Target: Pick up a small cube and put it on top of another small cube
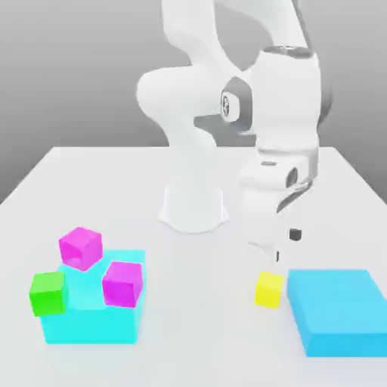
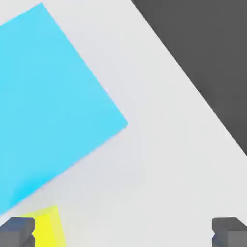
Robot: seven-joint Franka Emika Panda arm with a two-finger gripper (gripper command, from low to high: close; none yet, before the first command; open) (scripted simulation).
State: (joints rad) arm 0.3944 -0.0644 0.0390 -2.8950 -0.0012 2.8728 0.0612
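Observation:
The small yellow cube [image 1: 269, 289] rests on the white table, right beside the flat cyan block [image 1: 336, 311] at the exterior view's right. My gripper [image 1: 286, 246] hangs just above and slightly behind the cube, open, with nothing between its fingers. In the hand view the two dark fingertips [image 2: 17, 231] stand far apart around the gripper [image 2: 123, 232]. The yellow cube [image 2: 46, 226] lies close to one fingertip, off the midline, next to the cyan block [image 2: 48, 106].
At the exterior view's left, a second cyan block [image 1: 94, 314] carries two magenta cubes [image 1: 122, 283] and a green cube [image 1: 48, 293]. The arm's white base [image 1: 193, 204] stands mid-table. The table edge [image 2: 188, 72] runs near the right cyan block.

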